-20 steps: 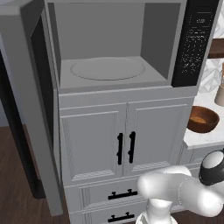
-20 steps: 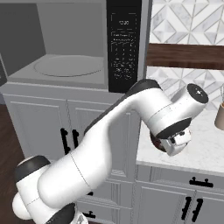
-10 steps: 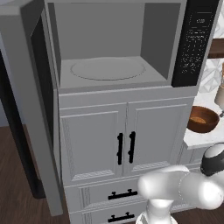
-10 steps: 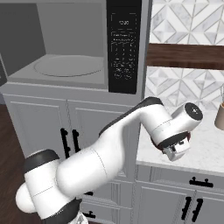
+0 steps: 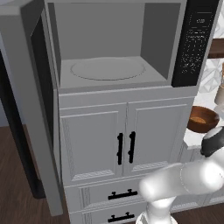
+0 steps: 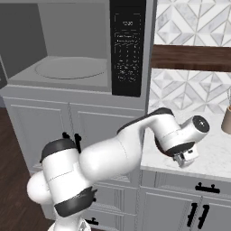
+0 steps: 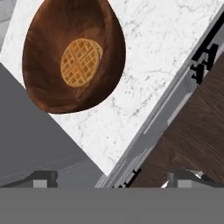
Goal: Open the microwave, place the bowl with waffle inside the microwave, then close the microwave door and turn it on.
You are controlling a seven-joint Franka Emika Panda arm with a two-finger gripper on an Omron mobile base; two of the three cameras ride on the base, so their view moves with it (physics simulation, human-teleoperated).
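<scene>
A: Grey kitchen here, cabinets (image 5: 127,146) below with black handles, a white marble counter (image 6: 212,155) off to the side under a patterned tile wall (image 6: 194,97) and a dark wood shelf (image 6: 191,57).

B: And the microwave (image 5: 109,43) is wide open. The door (image 5: 28,109) is swung right out to the left, with the grey cavity and the round turntable (image 5: 107,68) on show.

A: Keypad panel (image 6: 127,47) runs black down its right side, display lit at the top.

B: Where's the bowl (image 5: 202,119)?

A: On the counter, just beside the microwave's cabinet, upright. From the hand camera you look straight down into it (image 7: 72,54): reddish-brown, deep, with a golden waffle (image 7: 81,61) lying flat at the bottom.

B: And the gripper (image 6: 186,155)?

A: Over the counter, near its front edge, pointing down. The jaws are spread wide, as far apart as they go, and nothing is between them. The two tips sit low in the hand camera, well apart, one over grey cabinet front, one over the dark wood floor (image 7: 197,140).

B: So it's clear of the bowl?

A: Apart from it, yes. No contact with the rim.

B: There's a pale jar (image 6: 226,118) at the far edge of the counter too.
</scene>
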